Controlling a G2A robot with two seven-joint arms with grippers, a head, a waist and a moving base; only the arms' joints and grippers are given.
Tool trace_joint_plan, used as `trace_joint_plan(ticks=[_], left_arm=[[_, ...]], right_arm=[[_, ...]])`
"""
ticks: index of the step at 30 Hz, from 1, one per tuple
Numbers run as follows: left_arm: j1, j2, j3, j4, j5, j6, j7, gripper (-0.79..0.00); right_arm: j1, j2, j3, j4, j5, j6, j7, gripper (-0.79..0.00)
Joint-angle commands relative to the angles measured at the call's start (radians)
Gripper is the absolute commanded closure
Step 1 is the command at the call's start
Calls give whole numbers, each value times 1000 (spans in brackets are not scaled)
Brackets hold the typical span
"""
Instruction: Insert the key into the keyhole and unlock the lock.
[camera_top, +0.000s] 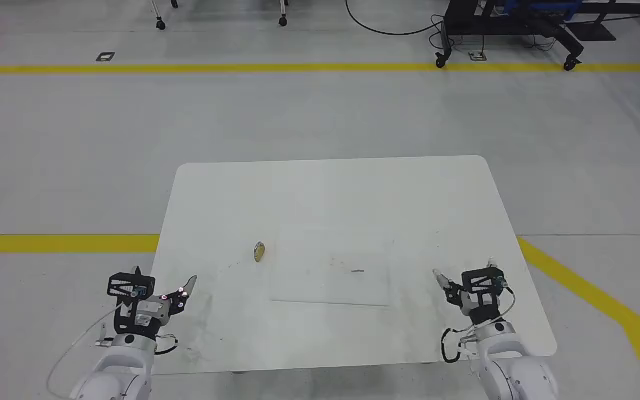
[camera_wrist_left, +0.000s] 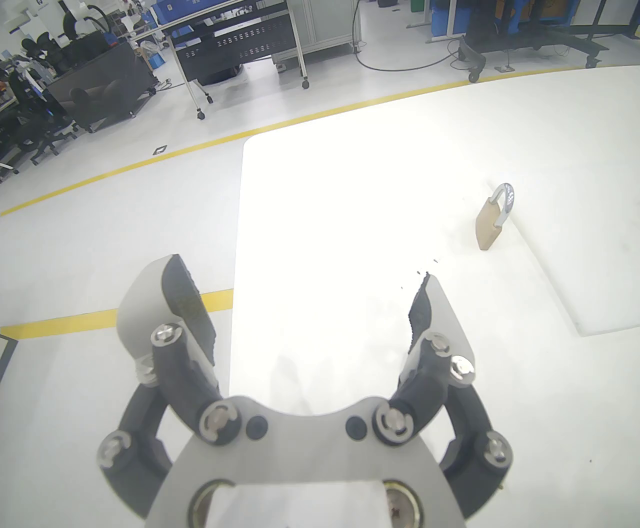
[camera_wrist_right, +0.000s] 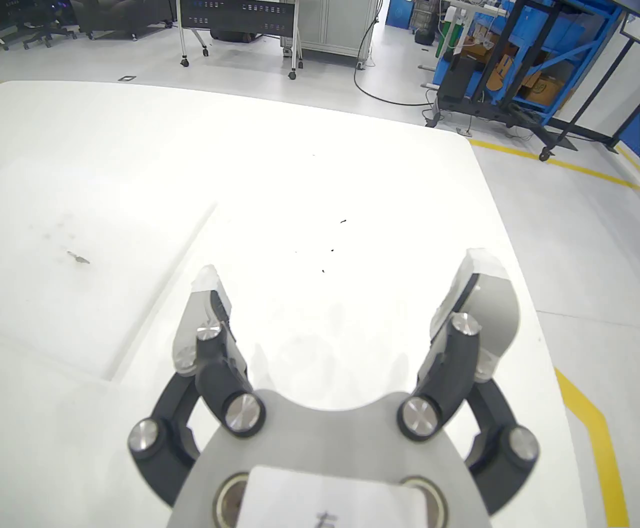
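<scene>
Brass-tan lock (camera_wrist_left: 489, 223), white table (camera_wrist_left: 350, 200)

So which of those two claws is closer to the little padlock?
Left. The left gripper hangs at the table's near left edge, the padlock just ahead and inward. The right gripper is at the opposite side, the key lying between.

We find the scene brightly and evenly lit, with soft, diffuse light. In both wrist views the white table (camera_wrist_left: 325, 210) washes out to near-featureless glare, strongest toward its middle; the top view renders it milder. The lock (camera_wrist_left: 491, 220) stands out dark against that glare. Wide-angle distortion bends the yellow floor line (camera_wrist_left: 150, 159) toward the frame edges.
</scene>
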Motion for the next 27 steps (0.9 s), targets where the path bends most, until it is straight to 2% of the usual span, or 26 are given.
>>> trace_joint_plan(ticks=[1, 8, 10, 11, 12, 13, 15, 27], left_arm=[[0, 0, 0, 0, 0, 0, 0, -785], [0, 0, 0, 0, 0, 0, 0, -785], [0, 0, 0, 0, 0, 0, 0, -785], [0, 0, 0, 0, 0, 0, 0, -785], [0, 0, 0, 0, 0, 0, 0, -785], [0, 0, 0, 0, 0, 0, 0, -785], [0, 0, 0, 0, 0, 0, 0, -785], [0, 0, 0, 0, 0, 0, 0, -785]], right_arm=[[36, 0, -31, 14, 20, -89, 21, -785], [193, 10, -152, 78, -2, -467, 192, -785], [242, 10, -184, 106, -20, -528, 247, -785], [265, 10, -201, 122, -25, -548, 268, -714], [287, 9, -217, 137, -32, -562, 284, -576], [306, 7, -230, 154, -27, -567, 293, -477], [341, 5, -252, 180, -12, -584, 315, -376], [479, -10, -354, 270, -21, -563, 394, -308]])
